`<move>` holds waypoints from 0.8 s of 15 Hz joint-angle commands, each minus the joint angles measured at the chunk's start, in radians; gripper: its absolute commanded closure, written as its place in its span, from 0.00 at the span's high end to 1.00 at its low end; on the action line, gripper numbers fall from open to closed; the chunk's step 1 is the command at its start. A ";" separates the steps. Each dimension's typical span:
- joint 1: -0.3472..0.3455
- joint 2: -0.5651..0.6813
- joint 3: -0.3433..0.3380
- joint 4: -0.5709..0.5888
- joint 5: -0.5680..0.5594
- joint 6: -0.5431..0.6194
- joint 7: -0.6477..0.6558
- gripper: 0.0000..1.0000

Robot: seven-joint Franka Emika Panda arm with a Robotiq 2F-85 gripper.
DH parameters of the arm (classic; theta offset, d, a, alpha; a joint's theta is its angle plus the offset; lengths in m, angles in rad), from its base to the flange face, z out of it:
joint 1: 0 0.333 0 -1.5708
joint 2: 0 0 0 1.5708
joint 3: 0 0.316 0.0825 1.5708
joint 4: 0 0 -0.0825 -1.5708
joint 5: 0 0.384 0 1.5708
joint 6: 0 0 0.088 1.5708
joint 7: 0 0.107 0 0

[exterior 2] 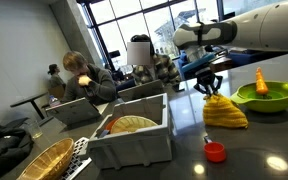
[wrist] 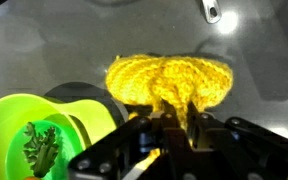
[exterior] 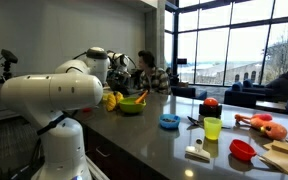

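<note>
My gripper (wrist: 167, 122) is shut on a yellow knitted cloth (wrist: 170, 82), pinching its middle so the fabric bunches up between the fingers. In an exterior view the gripper (exterior 2: 208, 88) holds the top of the cloth (exterior 2: 225, 113), which hangs in a cone with its lower edge on the dark countertop. A green bowl (wrist: 46, 128) stands just beside the cloth; it also shows in both exterior views (exterior 2: 267, 97) (exterior: 131, 105). The bowl holds a leafy green item (wrist: 41, 148) and an orange item (exterior 2: 261, 80).
A white bin (exterior 2: 134, 137) with a woven basket, a second basket (exterior 2: 44, 160) and a small red cup (exterior 2: 215, 151) lie on the counter. Further along are a blue bowl (exterior: 169, 121), a yellow-green cup (exterior: 212, 127), a red bowl (exterior: 242, 149) and toys. People sit behind the counter.
</note>
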 commanded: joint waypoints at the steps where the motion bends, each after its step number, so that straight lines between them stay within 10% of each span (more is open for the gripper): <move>1: 0.000 0.000 0.000 0.000 0.000 0.000 0.000 0.14; 9: 0.000 0.000 0.000 0.000 0.000 0.000 0.000 0.14; 10: 0.000 0.000 0.000 0.000 0.000 0.000 0.000 0.39; 12: 0.031 0.007 -0.019 -0.055 -0.009 0.007 -0.034 0.43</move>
